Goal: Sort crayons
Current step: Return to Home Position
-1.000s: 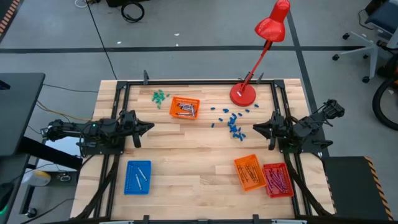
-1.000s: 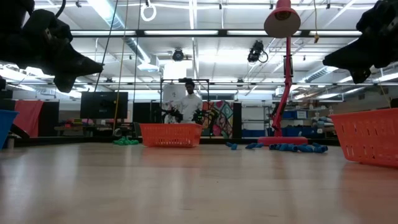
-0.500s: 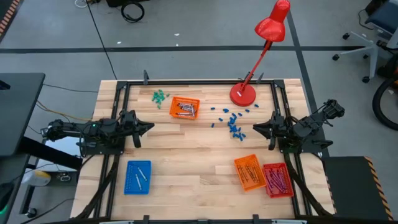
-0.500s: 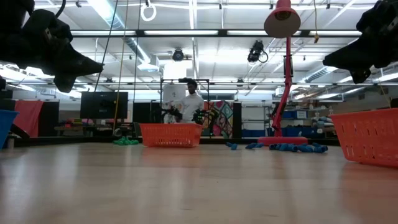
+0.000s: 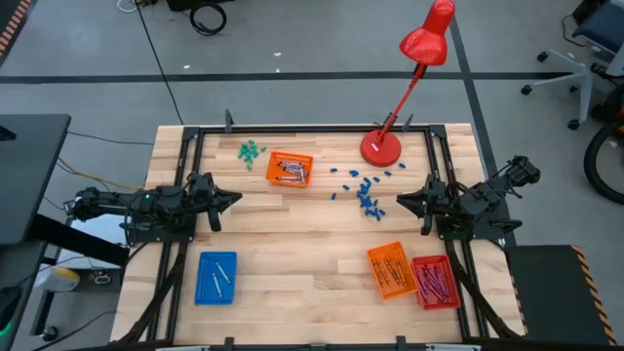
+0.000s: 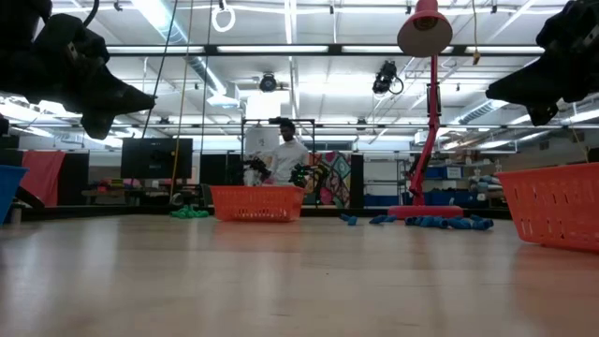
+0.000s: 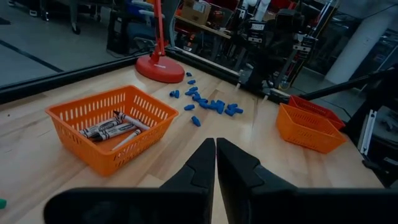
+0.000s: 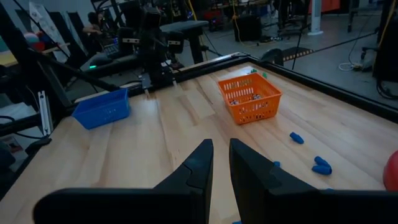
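Nothing has moved over the last second: the left gripper (image 5: 232, 199), jaws pressed together, and the right gripper (image 5: 400, 203), jaws a narrow slit apart and empty, stay parked at mid-left and mid-right of the high view (sorting looks finished). Crayons (image 5: 290, 174) lie in the orange basket (image 5: 291, 156) at upper centre, the second orange basket (image 5: 374, 273) and red basket (image 5: 430, 258) at lower right, and the blue tray (image 5: 202, 278) at lower left.

- The wooden table (image 5: 302, 234) has the left gripper (image 5: 234, 198) and the right gripper (image 5: 400, 203) above its two sides, pointing toward each other.
- An orange bin (image 5: 290, 169) stands ahead of the left gripper, toward the far edge, with green pieces (image 5: 252, 151) near it.
- Blue pieces (image 5: 368, 195) lie scattered just ahead of the right gripper.
- The red lamp base (image 5: 380, 148) stands beyond the blue pieces.
- A blue bin (image 5: 216, 277) stands on the near side of the left gripper.
- A second orange bin (image 5: 390, 270) and a red bin (image 5: 435, 281) stand side by side on the near side of the right gripper.
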